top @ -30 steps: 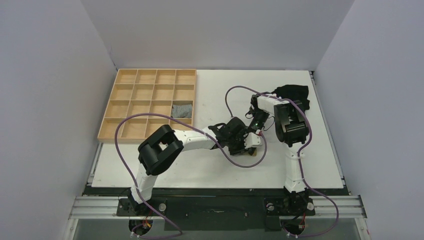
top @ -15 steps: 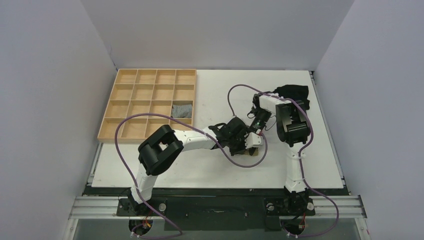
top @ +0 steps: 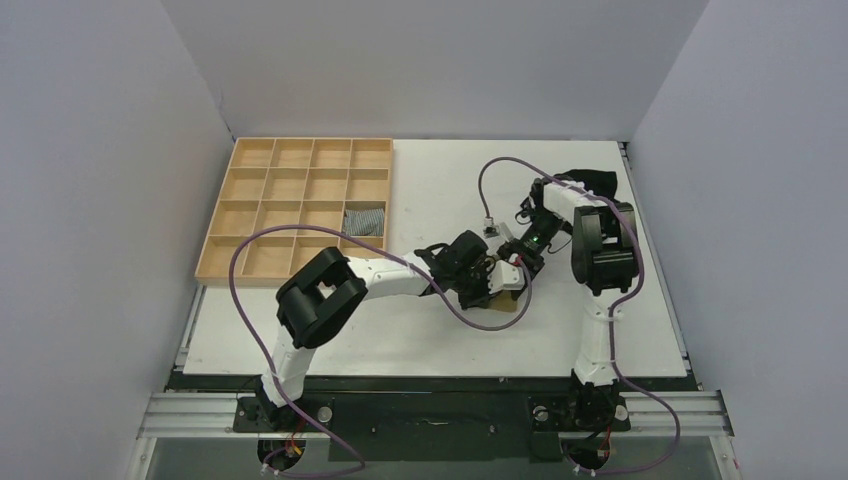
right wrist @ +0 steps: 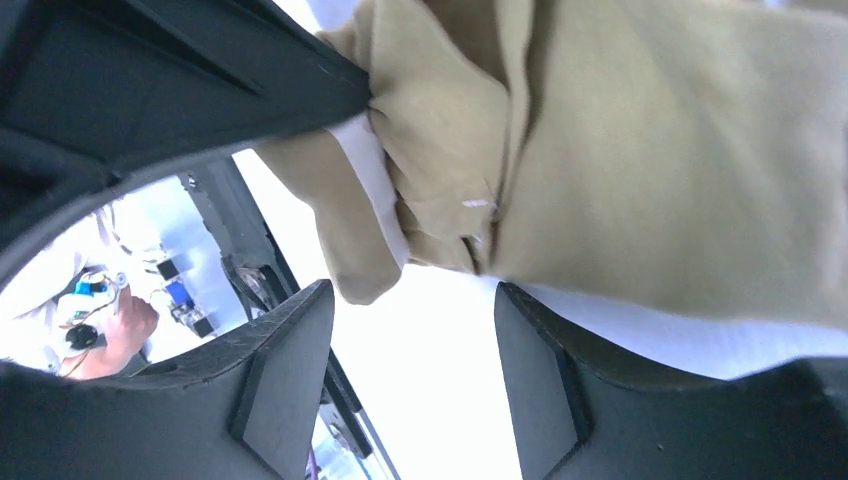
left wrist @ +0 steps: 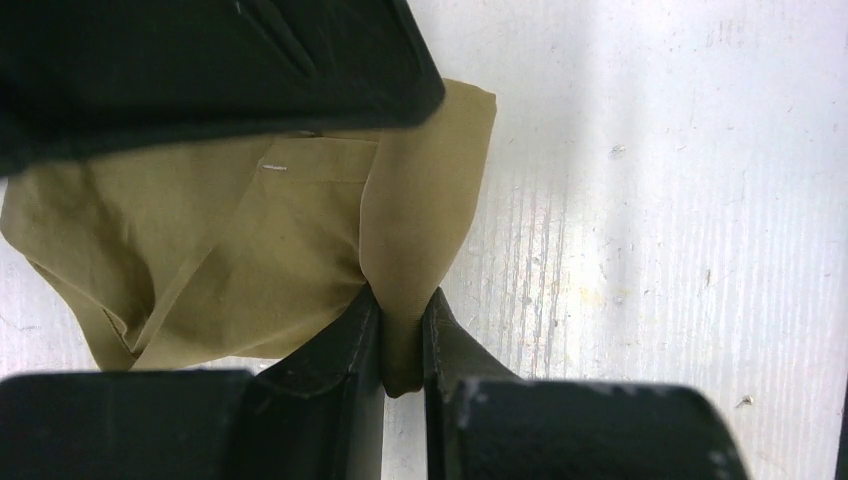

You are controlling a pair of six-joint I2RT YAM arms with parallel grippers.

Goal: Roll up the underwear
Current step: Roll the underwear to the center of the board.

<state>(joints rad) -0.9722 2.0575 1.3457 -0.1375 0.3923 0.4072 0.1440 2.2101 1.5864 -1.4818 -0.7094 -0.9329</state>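
Two grippers meet at the underwear (left wrist: 230,240) on the table (left wrist: 650,200).
The left gripper (left wrist: 403,345) pinches a khaki fold; the right gripper (right wrist: 410,385) is spread apart beside the cloth.

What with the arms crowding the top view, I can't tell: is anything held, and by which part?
The left gripper holds the underwear, jaws pinching a fold at its edge. The right gripper is open, holding nothing.

Olive underwear (right wrist: 650,170) (crumpled) lies beyond parted jaws.
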